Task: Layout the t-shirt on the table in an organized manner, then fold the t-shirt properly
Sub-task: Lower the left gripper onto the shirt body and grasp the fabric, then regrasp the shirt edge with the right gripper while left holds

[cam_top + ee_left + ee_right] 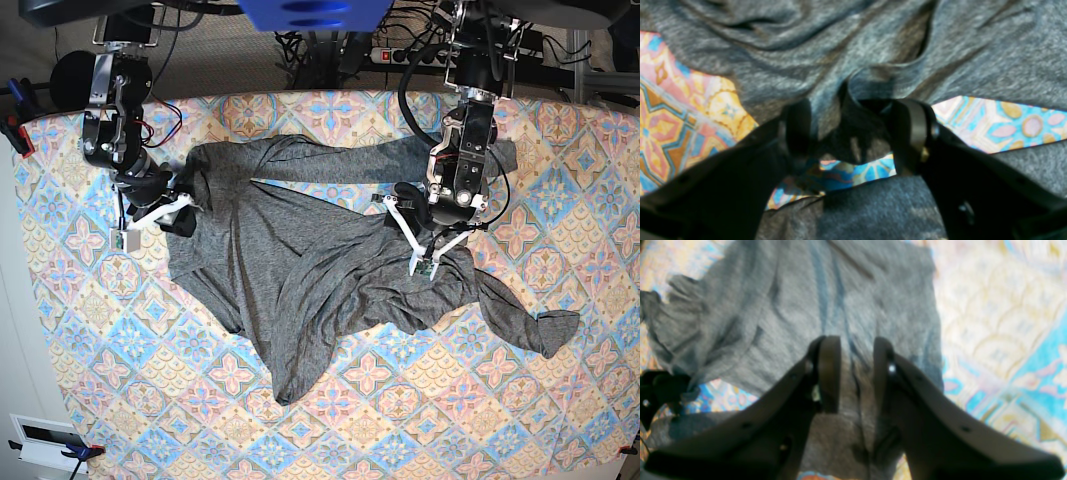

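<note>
While the left wrist view is blurred, the left gripper (846, 133) shows its jaws apart with a fold of the t-shirt (853, 50) between them — held or not, I cannot tell.

From the right wrist, the right gripper (857, 373) is part open above grey cloth.

From the base, the shirt lies crumpled on the table (560, 400) — sleeves spread outward.

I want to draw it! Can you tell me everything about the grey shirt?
The t-shirt is dark heathered grey, a soft-looking knit, plain, with long sleeves. It lies crumpled and wrinkled on the patterned table, one sleeve stretched along the far side, another trailing to a bunched cuff. The right pincer sits at one edge; the left pincer straddles a raised fold.
</note>
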Controlling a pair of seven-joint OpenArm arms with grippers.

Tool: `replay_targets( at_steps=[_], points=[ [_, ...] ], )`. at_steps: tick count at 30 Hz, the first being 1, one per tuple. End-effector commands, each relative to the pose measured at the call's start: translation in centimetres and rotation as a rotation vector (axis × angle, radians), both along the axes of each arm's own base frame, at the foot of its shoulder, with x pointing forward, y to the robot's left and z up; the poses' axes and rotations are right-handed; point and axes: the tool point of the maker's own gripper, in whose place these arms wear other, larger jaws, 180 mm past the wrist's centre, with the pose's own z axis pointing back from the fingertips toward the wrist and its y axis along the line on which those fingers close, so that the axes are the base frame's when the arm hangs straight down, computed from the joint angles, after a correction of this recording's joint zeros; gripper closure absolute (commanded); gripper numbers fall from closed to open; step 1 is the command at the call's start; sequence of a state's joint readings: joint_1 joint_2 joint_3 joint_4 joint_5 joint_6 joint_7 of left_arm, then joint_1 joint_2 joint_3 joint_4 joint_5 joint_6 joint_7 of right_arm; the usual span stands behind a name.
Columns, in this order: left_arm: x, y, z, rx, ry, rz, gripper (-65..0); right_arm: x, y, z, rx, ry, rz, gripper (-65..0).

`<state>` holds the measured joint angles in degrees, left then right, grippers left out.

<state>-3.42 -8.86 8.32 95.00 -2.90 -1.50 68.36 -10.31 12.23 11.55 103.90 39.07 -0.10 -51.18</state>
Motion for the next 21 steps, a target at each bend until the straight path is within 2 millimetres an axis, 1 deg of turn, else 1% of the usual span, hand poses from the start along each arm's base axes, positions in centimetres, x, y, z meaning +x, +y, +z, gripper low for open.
replay_targets(
  at_steps=[1,4,6,8,10,14,17,18,19,21],
  points=[
    [0.8,-0.1,0.4,-0.002,-0.022,0.0,-33.3,0.7,-0.3,0.9,-0.005,-0.039,-0.003,-16.4],
    [0.6,0.2,-1.1,0.0,0.012,0.01,-28.7,0.6,-0.3,0.5,0.001,-0.028,-0.005,-16.4],
    [0.7,0.4,-1.3,0.001,0.001,0.011,-26.5,0.6,0.4,0.3,0.025,-0.028,-0.01,-16.4],
    [0.6,0.4,-1.5,0.0,0.003,0.011,-24.8,0.6,0.8,0.2,0.038,-0.025,-0.013,-16.4],
    [0.6,0.4,-1.5,0.0,0.003,0.011,-24.0,0.4,0.8,-0.5,0.045,-0.006,-0.018,-16.4],
    [0.6,0.5,-1.5,0.002,0.004,0.013,-23.8,-0.6,1.5,-3.4,0.093,0.073,-0.043,-16.4],
    [0.5,0.5,-1.5,0.002,0.004,0.013,-23.8,-1.6,1.3,-5.9,0.108,0.149,-0.062,-16.4],
    [0.5,0.5,-1.5,0.002,0.004,0.013,-23.8,-1.4,0.9,-5.9,0.103,0.148,-0.07,-16.5],
    [0.5,0.5,-1.5,0.001,0.004,0.014,-23.8,-0.5,0.8,-5.4,0.105,0.13,-0.071,-16.5],
    [0.5,0.5,-1.6,0.001,0.005,0.014,-23.8,1.8,0.9,-3.8,0.107,0.075,-0.066,-16.5]
  ],
)
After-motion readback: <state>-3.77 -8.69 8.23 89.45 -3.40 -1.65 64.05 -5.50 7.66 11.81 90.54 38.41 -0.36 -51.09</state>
